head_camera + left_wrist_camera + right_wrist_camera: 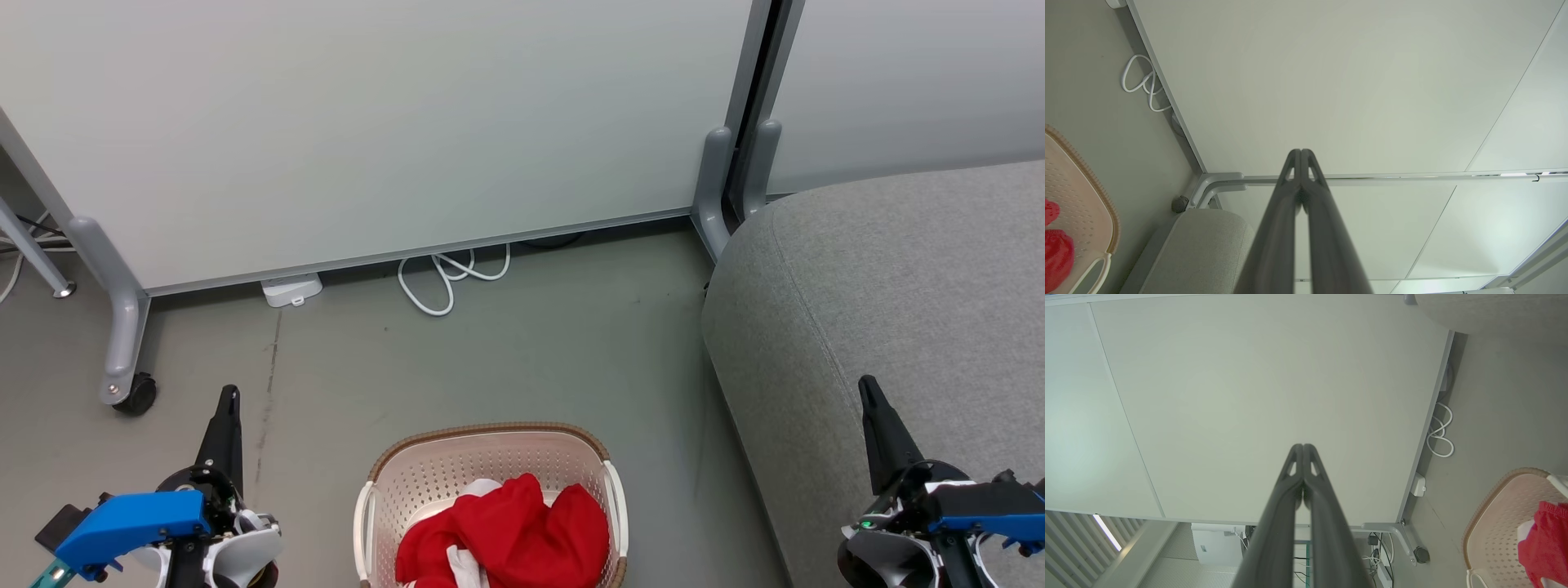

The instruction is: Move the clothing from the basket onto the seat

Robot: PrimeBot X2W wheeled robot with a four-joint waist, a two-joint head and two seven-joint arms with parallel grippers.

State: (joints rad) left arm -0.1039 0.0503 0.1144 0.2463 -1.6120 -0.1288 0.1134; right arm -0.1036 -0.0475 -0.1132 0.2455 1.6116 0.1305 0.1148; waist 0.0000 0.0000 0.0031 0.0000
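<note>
Head view: the clothing lies heaped in the basket on the floor, with the seat near on its right. The left gripper and right gripper flank the basket. Left wrist view: fingers pressed together, gripping nothing. Right wrist view: likewise closed and empty, with the clothing in the basket.

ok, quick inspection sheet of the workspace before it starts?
Surface: grey-green floor.
Job's things: bright red fabric clothing heaped in the oval cream perforated plastic basket with brown rim; large grey upholstered seat to its right.
Clutter: small white box at the foot of the pale partition panels.
Grippers: left gripper and right gripper both shut, holding nothing, flanking the basket.
Cables: white looped cable on the floor.
Surroundings: panels stand on grey wheeled legs.
</note>
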